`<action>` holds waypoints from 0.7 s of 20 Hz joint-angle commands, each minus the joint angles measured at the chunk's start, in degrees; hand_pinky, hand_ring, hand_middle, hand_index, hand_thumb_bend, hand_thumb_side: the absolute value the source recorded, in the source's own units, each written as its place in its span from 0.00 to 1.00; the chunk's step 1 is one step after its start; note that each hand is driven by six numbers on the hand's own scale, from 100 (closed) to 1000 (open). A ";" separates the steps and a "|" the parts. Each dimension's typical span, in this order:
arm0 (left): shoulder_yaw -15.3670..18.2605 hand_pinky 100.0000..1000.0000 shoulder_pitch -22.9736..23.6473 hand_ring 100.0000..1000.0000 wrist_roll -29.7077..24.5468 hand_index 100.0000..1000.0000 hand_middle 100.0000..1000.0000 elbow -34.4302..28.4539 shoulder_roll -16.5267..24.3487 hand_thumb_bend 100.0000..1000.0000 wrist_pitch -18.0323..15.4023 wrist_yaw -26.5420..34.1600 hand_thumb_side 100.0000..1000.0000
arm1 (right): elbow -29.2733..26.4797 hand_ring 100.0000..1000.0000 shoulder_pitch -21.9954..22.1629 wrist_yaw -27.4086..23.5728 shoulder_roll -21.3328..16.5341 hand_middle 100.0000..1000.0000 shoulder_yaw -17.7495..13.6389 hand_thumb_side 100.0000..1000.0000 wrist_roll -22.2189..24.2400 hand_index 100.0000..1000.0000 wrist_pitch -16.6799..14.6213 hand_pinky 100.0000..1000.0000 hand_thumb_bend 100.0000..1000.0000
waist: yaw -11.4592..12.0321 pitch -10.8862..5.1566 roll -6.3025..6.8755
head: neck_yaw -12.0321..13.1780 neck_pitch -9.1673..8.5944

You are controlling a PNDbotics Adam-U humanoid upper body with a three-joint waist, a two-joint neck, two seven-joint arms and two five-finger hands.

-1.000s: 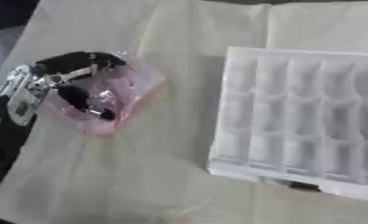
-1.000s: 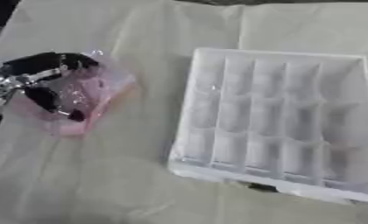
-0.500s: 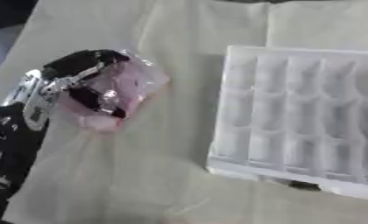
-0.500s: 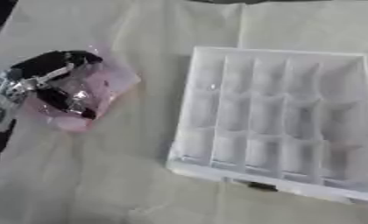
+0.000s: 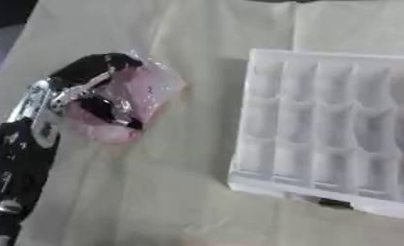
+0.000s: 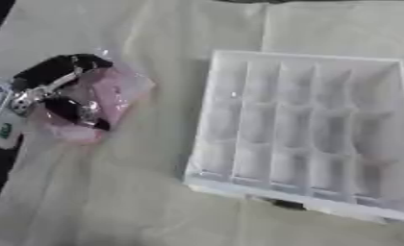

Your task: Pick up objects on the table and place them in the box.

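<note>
The pink bag (image 5: 142, 93) is under your left hand (image 5: 92, 91), at the left side of the surface (image 5: 155, 202), well apart from the box (image 6: 310, 129). Your fingers (image 5: 87, 69) curl over its upper edge and your thumb (image 5: 113, 113) reaches in from below, but the hand is still open over it. The bag is a crinkled, see-through pink wrapper; what is inside it you cannot make out, since the plastic is blurred and your fingers cover much of its left half. Whether its lower edge touches the cloth or hangs just above it cannot be told from either view.

Your left forearm (image 5: 20, 163) runs down to the lower left corner and is cut off by the frame edge. Your right hand shows in neither view.

The box is a white plastic tray split into rows of small compartments, lying flat at the right. Its right side is cut off in the left eye view; the right eye view shows nearly all of it. The compartments look pale and hazy, and you cannot tell whether anything lies in them. A small dark piece (image 6: 287, 204) sits at the middle of its near edge, too small to identify. A pale cloth covers the surface.
</note>
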 commanded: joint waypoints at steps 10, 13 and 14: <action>-0.46 0.00 3.07 0.28 8.12 0.50 0.33 0.81 -7.34 0.34 4.89 -3.27 0.00 | -1.54 0.56 -0.74 -0.36 -1.15 0.50 -0.49 0.93 -0.36 0.60 -0.40 0.44 0.35 | 0.08 0.26 -1.77 | 0.16 0.00; -0.13 0.00 3.01 0.19 9.97 0.33 0.18 0.28 -7.54 0.29 4.68 -2.98 0.00 | -1.58 0.56 -0.65 -0.41 -1.03 0.50 -0.54 0.92 -0.45 0.60 -0.31 0.44 0.35 | 0.14 0.09 -1.78 | 0.18 0.00; -0.03 0.00 3.01 0.21 10.91 0.36 0.20 0.02 -7.56 0.29 4.57 -2.87 0.00 | -1.60 0.56 -0.61 -0.43 -0.99 0.50 -0.55 0.92 -0.46 0.60 -0.26 0.44 0.35 | 0.14 0.03 -1.76 | 0.17 0.00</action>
